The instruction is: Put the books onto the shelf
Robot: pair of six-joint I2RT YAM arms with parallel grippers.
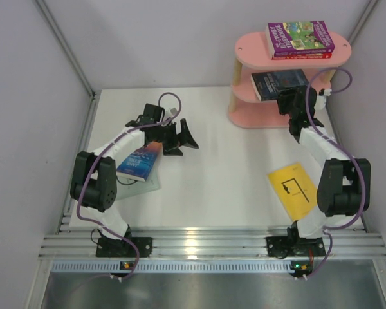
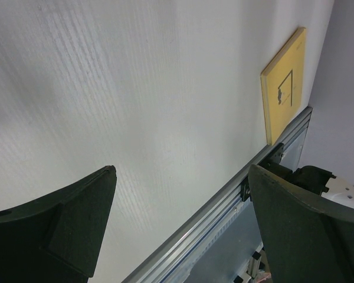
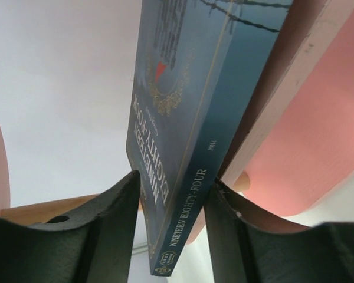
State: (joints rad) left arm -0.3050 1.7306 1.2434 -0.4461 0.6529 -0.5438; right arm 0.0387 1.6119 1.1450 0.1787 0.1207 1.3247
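On shelf (image 1: 248, 50) — navy book (image 1: 280, 84) between right fingers (image 3: 100, 236), yellow book (image 1: 293, 190) near

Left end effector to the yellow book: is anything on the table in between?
Nothing visible. Only bare table lies between the open left end effector and the yellow book. The left wrist view shows the same unbroken stretch of tabletop.
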